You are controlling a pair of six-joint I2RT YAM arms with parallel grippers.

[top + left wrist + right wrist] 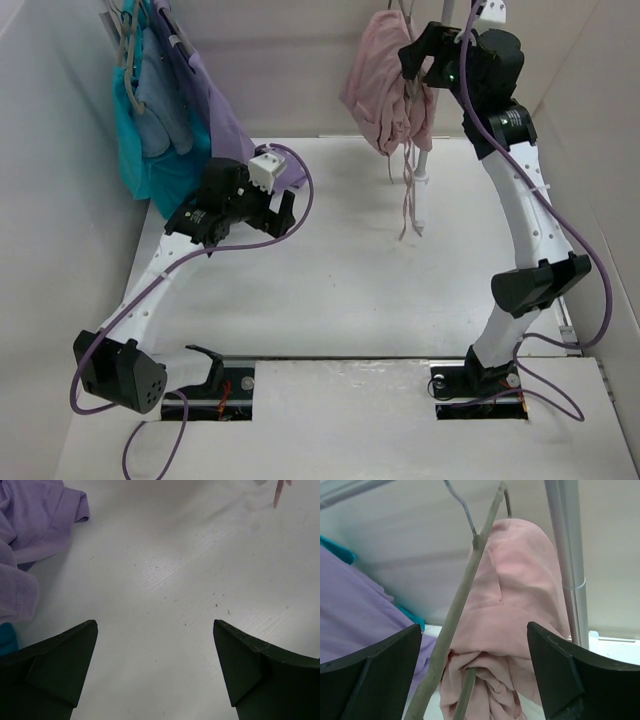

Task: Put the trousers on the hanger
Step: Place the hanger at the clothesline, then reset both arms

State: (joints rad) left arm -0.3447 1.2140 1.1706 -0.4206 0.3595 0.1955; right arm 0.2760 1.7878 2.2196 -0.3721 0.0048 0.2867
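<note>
Trousers (520, 595), dusty pink, hang bunched over the thin grey hanger (459, 595).

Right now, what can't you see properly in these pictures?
- Hook of the hanger: right wrist view, cut off by top edge.
- Bottom of the trousers: right wrist view, cut off by bottom edge.
- Most of the lilac garment: left wrist view, beyond the left edge.

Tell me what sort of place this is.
Probably a lab robot workcell: white panel walls enclose a white table, the left arm and right arm are bolted at its near edge, and pink trousers, a lilac garment and a teal garment hang behind.
</note>
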